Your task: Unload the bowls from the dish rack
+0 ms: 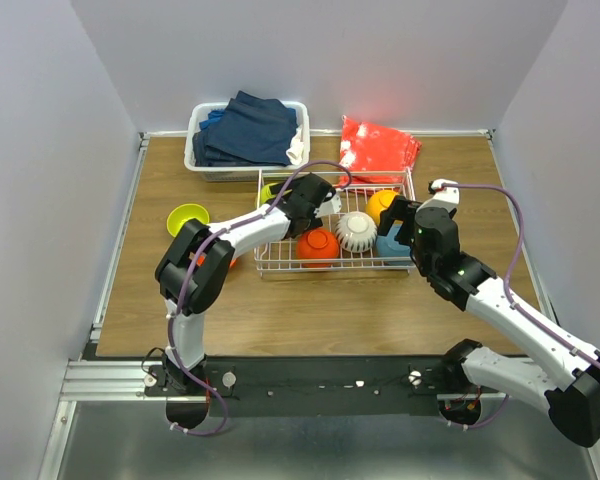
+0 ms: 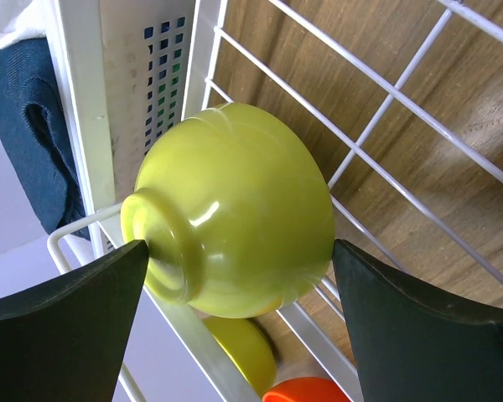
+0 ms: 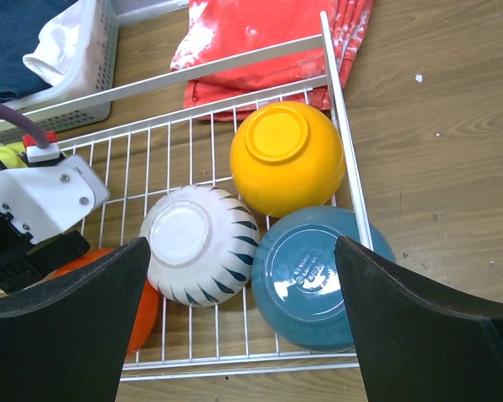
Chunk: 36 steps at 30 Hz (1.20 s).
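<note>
Left gripper (image 2: pixel 239 249), jaws spread wide, straddles a tipped lime green bowl (image 2: pixel 235 193) in the dish rack (image 2: pixel 352 159). Closing squarely, then lifting clear of the wires, seems best. Right gripper (image 3: pixel 241 244) is also released.

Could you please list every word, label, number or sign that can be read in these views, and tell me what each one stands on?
No text can be read in any view.
On the upturned base of the teal blue bowl: a faint moulded mark, too small and blurred to read.
On the red package: white patches, not legible as lettering.
</note>
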Available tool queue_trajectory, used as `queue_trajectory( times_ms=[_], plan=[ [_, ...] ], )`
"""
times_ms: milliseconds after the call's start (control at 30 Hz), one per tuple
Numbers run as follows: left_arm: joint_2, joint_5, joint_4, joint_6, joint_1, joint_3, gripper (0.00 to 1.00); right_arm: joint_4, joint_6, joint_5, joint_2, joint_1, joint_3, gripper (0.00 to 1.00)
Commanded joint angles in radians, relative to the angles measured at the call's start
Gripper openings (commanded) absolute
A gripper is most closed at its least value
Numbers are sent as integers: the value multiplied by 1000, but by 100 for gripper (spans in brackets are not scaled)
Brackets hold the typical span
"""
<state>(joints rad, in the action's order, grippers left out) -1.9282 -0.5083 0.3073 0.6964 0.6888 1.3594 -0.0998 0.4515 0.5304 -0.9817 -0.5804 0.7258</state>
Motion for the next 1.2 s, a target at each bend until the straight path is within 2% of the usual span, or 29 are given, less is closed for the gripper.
queue_trajectory(
  times_ms=[0,267,467,667,800,1000,1100,1167],
  plan=[
    [-45,76,104,14,6,1,99,5,-8,23,-8,4,-17,99],
    [-89,39,113,3,3,-3,99,11,-10,17,-3,4,-28,99],
    [-126,-28,63,-9,3,-20,99,18,-7,14,-6,2,-32,99],
    [-98,-55,13,-34,14,-28,92,22,-7,11,-6,4,-37,99],
    [-69,-75,-10,-37,28,-26,77,25,-4,10,-3,4,-37,99],
    [-26,-95,-28,-61,43,-23,61,31,-1,8,6,4,-43,99],
    [-6,-111,-30,-72,52,-23,58,31,3,2,8,4,-45,99],
    [3,-128,-34,-77,57,-23,53,32,4,2,8,4,-45,99]
  ],
)
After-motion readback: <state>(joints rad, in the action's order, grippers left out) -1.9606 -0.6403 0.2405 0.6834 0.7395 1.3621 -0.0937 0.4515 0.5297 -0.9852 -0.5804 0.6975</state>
